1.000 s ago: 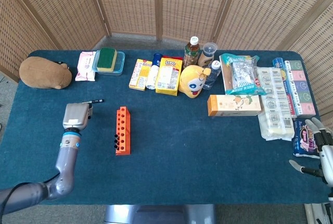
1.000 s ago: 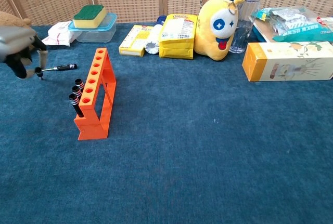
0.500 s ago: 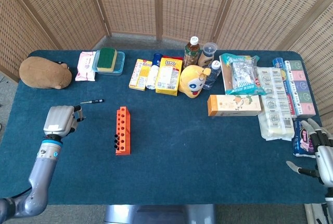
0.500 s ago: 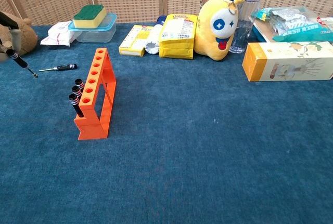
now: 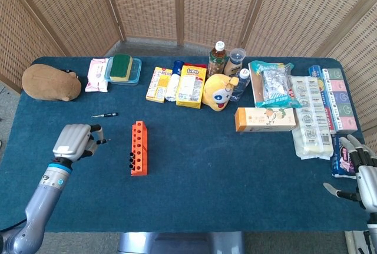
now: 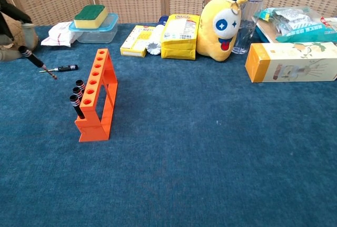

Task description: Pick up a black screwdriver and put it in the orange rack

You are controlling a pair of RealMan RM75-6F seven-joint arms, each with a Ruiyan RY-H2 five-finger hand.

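Chest view: a black screwdriver (image 6: 32, 59) hangs tip-down at the far left, grasped by the left hand (image 5: 73, 142), so pickup looks done. The orange rack (image 6: 96, 94), lower centre-left, still awaits it. Right hand (image 5: 359, 168), lower right, fingers spread, holds nothing.

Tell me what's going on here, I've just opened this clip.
The left hand holds a black screwdriver off the table, left of the orange rack, tip angled down. The rack already has three screwdrivers in its near holes. Another screwdriver lies loose on the cloth beyond the hand. The right hand hovers at the table's far right edge, holding nothing.
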